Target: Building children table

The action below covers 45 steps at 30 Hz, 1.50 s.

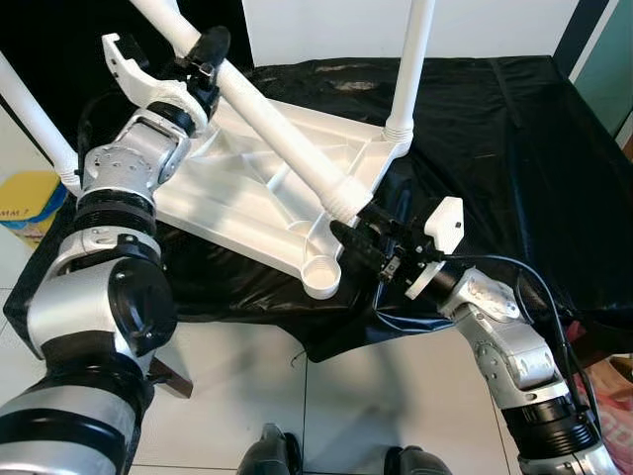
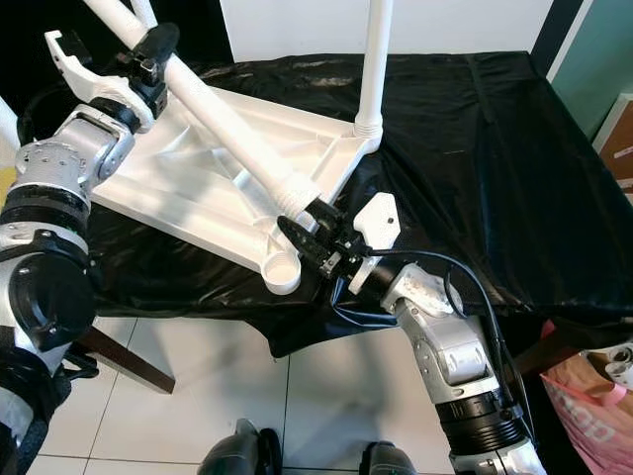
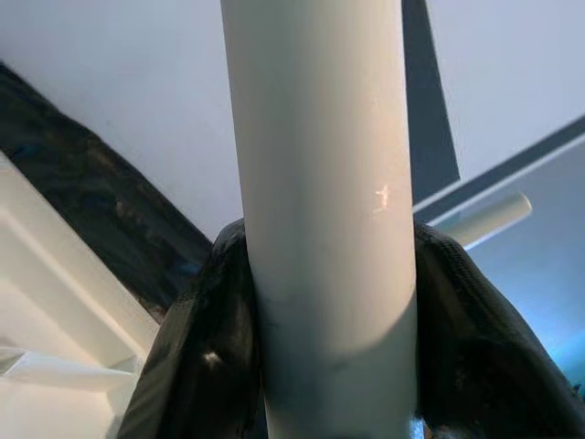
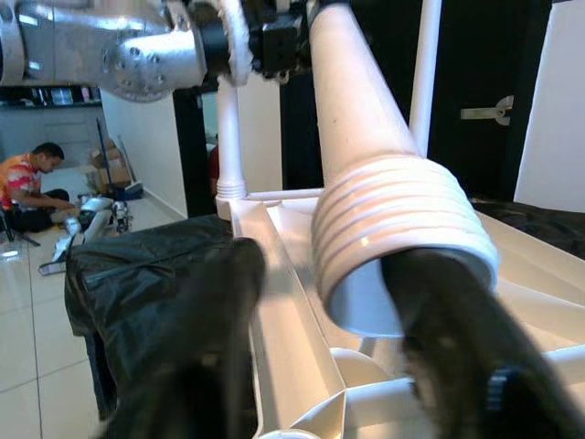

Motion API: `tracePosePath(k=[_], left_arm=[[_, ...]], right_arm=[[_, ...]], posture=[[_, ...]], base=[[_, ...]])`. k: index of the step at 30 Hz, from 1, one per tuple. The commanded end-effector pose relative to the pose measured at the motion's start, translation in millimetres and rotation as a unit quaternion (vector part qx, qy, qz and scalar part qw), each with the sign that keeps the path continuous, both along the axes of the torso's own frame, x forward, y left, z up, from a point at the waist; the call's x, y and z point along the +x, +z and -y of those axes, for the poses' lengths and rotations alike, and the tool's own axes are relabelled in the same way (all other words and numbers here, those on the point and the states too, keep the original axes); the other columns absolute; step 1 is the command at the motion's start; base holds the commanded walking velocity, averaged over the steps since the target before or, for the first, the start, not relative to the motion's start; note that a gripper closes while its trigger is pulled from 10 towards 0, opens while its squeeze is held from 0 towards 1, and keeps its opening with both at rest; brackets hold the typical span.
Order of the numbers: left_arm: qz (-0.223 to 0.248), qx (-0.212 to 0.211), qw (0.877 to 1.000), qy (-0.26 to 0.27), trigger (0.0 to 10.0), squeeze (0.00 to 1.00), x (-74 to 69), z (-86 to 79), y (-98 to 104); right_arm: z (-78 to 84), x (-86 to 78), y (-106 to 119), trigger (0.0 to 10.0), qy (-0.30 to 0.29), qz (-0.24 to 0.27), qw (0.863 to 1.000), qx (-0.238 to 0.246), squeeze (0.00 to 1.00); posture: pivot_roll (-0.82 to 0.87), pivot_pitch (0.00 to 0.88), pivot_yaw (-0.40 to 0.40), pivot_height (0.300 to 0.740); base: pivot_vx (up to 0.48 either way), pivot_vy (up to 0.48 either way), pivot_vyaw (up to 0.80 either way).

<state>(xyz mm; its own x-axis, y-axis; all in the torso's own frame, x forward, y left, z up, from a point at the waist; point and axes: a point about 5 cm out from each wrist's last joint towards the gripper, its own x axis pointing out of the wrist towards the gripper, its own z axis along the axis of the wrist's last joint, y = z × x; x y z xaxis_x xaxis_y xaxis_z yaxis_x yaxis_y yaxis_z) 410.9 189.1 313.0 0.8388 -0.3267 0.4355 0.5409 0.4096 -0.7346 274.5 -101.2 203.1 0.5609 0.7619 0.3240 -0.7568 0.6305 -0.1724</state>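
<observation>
White plastic table leg [image 1: 277, 139], carried slantwise by both grippers above the upturned tabletop [image 1: 247, 198] on the black-draped desk [image 1: 495, 129].

Nearest, the empty corner socket [image 1: 321, 274] sits at the desk's front edge. The right gripper [image 1: 368, 242] has one finger inside the leg's threaded end, the other outside it; the left gripper [image 1: 203, 61] is clenched on the far shaft. Probably best to stand the leg upright and start the thread squarely. Room is tight: an upright fitted leg [image 1: 410, 69] stands at the far corner.
</observation>
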Motion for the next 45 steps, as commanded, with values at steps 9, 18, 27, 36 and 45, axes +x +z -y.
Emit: tracePosePath(k=[9,18,27,36,45], left_arm=[[0.049,0.032,0.998,0.015,10.0,0.0,-4.0,-16.0,9.8],[0.082,0.101,0.991,0.014,10.0,0.0,-5.1,-6.7,14.4],[0.168,0.243,0.955,-0.033,10.0,0.0,-17.6,54.9,15.0],[0.219,0.295,0.929,-0.048,10.0,0.0,-32.1,89.8,18.3],[0.34,0.352,0.871,-0.051,10.0,0.0,-73.3,143.9,45.4]], right_arm=[[16.1,-5.6,-9.8,10.0,-0.039,-0.021,0.999,0.008,0.53],[23.9,-4.6,-20.1,10.0,-0.067,-0.039,0.997,-0.022,0.0],[17.2,15.0,-9.4,10.0,-0.093,-0.038,0.995,-0.02,0.0],[6.1,25.4,-8.0,10.0,-0.108,-0.047,0.992,-0.038,0.0],[-11.4,42.6,-6.0,10.0,-0.131,-0.066,0.987,-0.064,0.0]], posture=[[-0.06,0.068,0.059,0.74],[-0.06,0.061,0.061,0.74],[-0.05,0.05,0.041,0.74],[-0.05,0.045,0.036,0.74],[-0.04,0.048,0.022,0.74]], base=[[0.0,0.0,0.0],[0.0,0.0,0.0],[0.0,0.0,0.0],[0.0,0.0,0.0],[0.0,0.0,0.0]])
